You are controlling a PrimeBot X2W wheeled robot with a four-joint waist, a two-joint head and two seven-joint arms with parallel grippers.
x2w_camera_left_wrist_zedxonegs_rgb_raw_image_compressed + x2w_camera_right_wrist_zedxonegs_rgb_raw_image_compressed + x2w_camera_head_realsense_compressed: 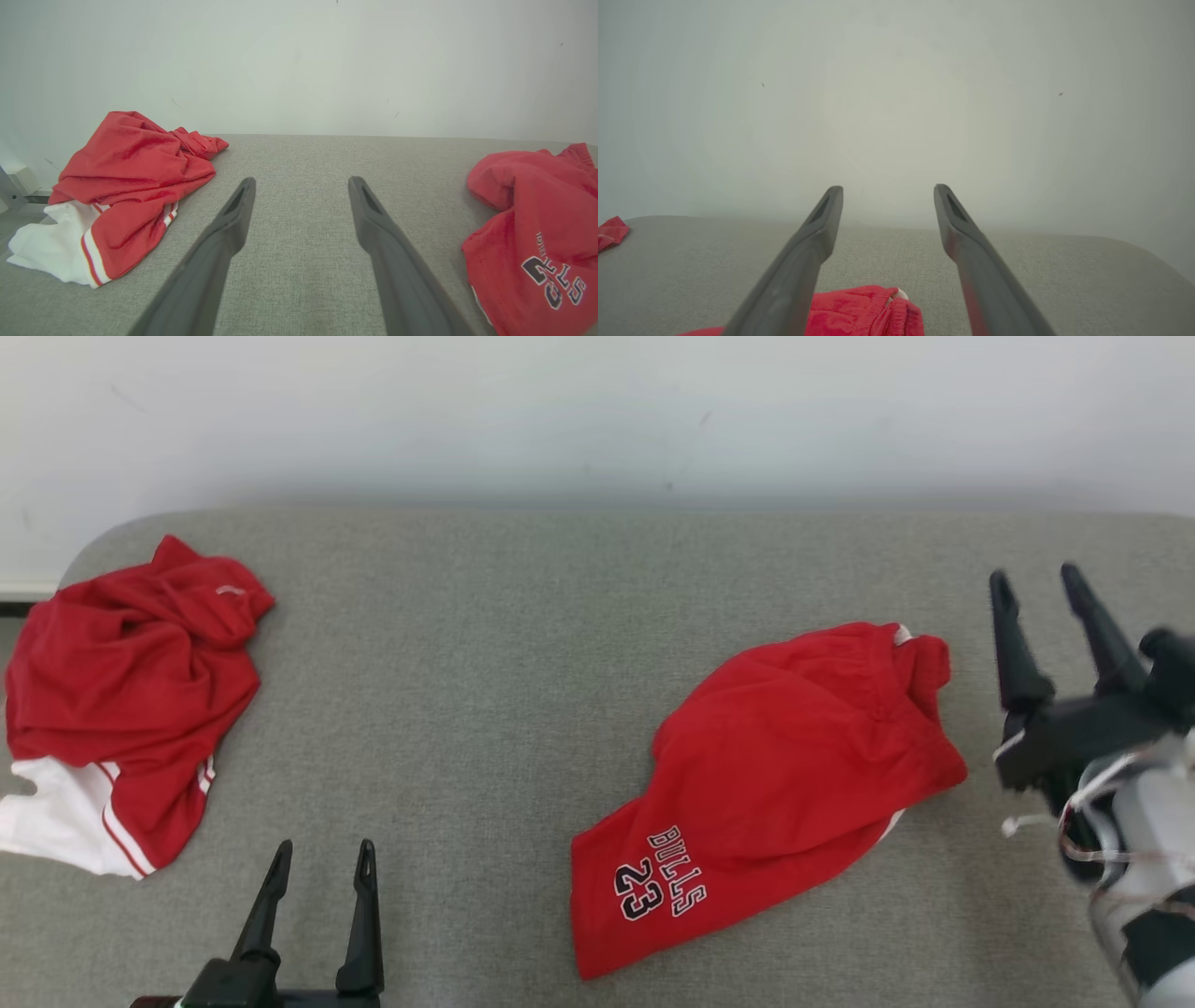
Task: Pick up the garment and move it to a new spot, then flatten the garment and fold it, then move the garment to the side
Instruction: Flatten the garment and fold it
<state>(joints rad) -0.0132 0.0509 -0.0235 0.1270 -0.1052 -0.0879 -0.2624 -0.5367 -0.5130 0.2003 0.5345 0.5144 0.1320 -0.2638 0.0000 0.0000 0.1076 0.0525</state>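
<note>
The right pincer (1034, 577) stood released and empty, the red shorts (775, 775) lying rumpled on the grey cushion (485, 644) just to its left, touching neither finger. The left pincer (324, 849) was spread and empty too, the shorts well off to its right, a second red garment (121, 700) to its left. The shorts seemed set down for flattening, which called for both pincers to take opposite edges and draw them flat.

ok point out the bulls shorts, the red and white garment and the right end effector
bulls shorts (775, 775), head view, middle of fabric
red and white garment (121, 691), head view, red bunched part
right end effector (1034, 573), head view, between its fingertips
</note>
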